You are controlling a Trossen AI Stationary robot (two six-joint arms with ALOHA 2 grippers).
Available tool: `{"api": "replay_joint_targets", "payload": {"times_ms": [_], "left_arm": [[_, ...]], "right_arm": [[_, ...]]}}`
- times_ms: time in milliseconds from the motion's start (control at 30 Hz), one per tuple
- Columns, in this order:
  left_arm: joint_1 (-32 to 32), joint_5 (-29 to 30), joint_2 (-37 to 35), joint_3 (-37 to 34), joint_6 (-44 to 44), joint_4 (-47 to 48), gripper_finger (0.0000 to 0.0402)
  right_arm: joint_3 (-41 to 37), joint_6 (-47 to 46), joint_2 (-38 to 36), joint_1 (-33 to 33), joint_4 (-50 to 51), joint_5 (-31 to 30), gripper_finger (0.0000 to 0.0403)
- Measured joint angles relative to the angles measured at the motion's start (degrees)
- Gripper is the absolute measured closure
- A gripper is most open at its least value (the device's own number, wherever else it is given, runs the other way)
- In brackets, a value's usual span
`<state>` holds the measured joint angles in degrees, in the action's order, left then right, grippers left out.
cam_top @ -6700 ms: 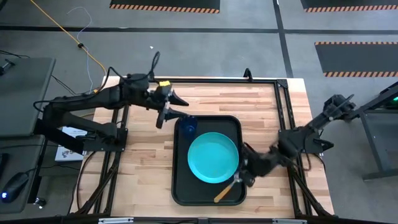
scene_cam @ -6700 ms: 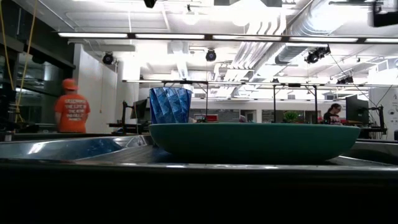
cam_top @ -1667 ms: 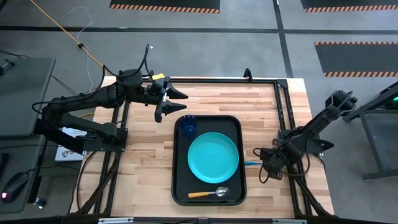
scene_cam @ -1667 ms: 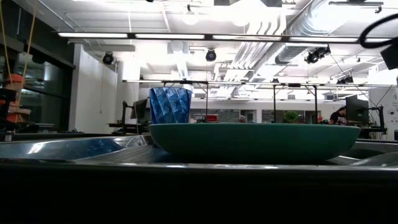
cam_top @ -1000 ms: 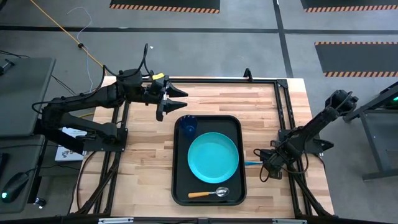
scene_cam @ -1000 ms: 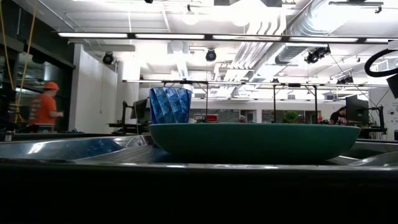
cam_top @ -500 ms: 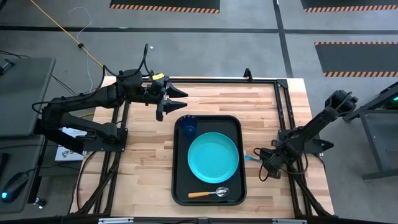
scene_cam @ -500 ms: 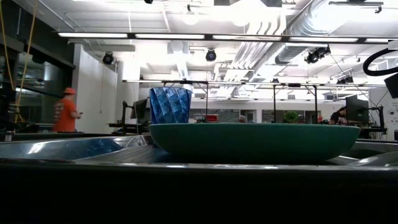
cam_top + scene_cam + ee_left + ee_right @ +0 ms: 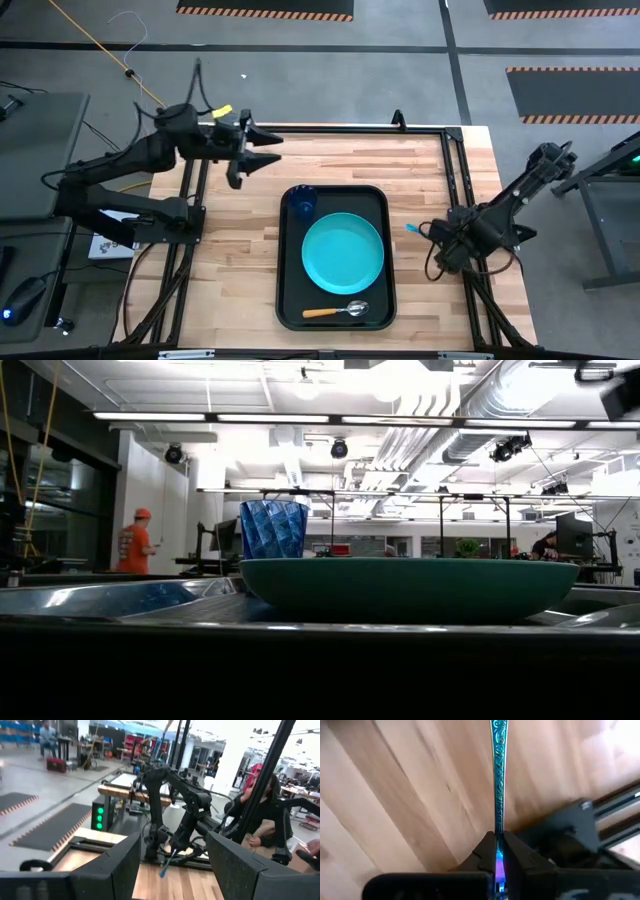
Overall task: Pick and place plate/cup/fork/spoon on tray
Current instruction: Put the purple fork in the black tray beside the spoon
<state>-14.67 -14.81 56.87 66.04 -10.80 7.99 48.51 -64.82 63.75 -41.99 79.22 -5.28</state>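
Note:
The black tray [image 9: 290, 300] lies on the wooden table. On it are the turquoise plate [image 9: 343, 253], the dark-blue cup [image 9: 304, 203] at its far left corner, and the spoon [image 9: 335, 311] near its near rim. The low view shows the plate [image 9: 410, 588] and cup [image 9: 273, 528] from the side. My right gripper [image 9: 422, 232] is just right of the tray, shut on the thin teal fork [image 9: 410, 228]. My left gripper [image 9: 262, 150] is open and empty above the table's far left part. My right gripper pinches the fork between its two fingertips [image 9: 486, 851] at its blue-violet part [image 9: 497, 840], near one end. The fingers lie along the fork, whose patterned shaft [image 9: 498, 770] sticks straight out past them. The fork is lifted clear of the table, its free end [image 9: 162, 871] slanting down.
Black frame rails [image 9: 455, 190] run along the table's right and far edges, close to my right arm. Bare wood [image 9: 235, 260] lies left of the tray. A person in an orange shirt [image 9: 133, 545] stands far behind the table.
My right gripper has gone toward the table's far edge with the fork, which lay on the wood right of the tray and is now lifted clear. My left gripper has drawn back toward the table's far left corner, still open.

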Motion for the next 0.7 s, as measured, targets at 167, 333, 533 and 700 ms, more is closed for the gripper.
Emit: {"api": "replay_joint_targets", "payload": {"times_ms": [167, 333, 533, 700], "left_arm": [[-0.12, -0.01, -2.1, 0.07, 0.43, 3.3, 0.0186], [1.06, -1.99, -1.73, 0.07, -5.68, 11.17, 0.0186], [4.69, -4.74, 0.38, -6.36, -23.18, 14.16, 0.0186], [9.24, 1.74, -3.2, -23.38, -43.03, 2.16, 0.0186]], "right_arm": [[7.69, 0.68, 0.12, 2.42, -0.5, -8.11, 0.0402], [12.71, 10.15, 5.52, 8.64, -3.93, -9.53, 0.0402], [20.13, 26.12, 16.53, 15.38, -11.86, -9.56, 0.0402], [27.69, 34.79, 24.87, 18.59, -15.18, -10.61, 0.0402]]}}
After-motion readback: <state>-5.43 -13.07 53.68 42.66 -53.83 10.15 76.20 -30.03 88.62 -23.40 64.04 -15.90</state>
